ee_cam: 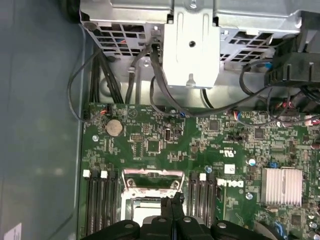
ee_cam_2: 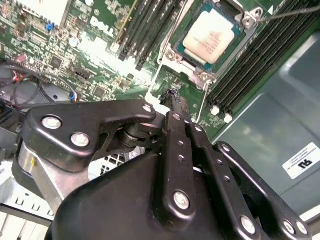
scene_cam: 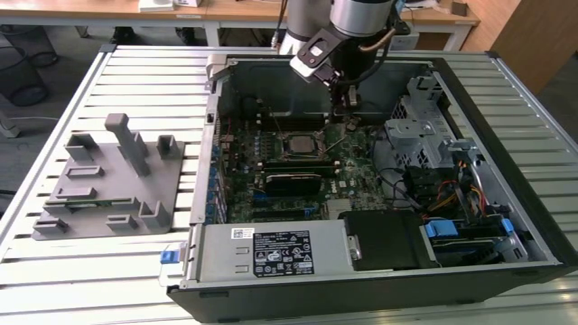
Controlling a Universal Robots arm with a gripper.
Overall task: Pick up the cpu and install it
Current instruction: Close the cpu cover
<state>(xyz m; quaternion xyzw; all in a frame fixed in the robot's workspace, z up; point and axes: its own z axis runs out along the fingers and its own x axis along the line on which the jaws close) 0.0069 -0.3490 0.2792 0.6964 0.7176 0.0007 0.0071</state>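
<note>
The cpu [scene_cam: 298,143] lies flat in the motherboard socket inside the open computer case [scene_cam: 515,169], silver top up. In the second wrist view the cpu [ee_cam_2: 212,36] sits within the socket's metal frame, and a thin lever wire [ee_cam_2: 292,12] stands up beside it. My gripper [scene_cam: 348,112] hangs above the board just beyond the socket, toward the exterior view's right. Its black fingers [ee_cam_2: 176,107] are pressed together with nothing between them. In the first wrist view the gripper [ee_cam: 172,199] points down at the socket frame [ee_cam: 150,175].
A grey fixture [scene_cam: 108,183] with upright posts stands on the slatted table at the exterior view's left. Inside the case are the power supply [scene_cam: 271,254], a drive cage [scene_cam: 420,132], loose cables [scene_cam: 442,193], memory slots [ee_cam_2: 150,25] and a heatsink [ee_cam: 282,185].
</note>
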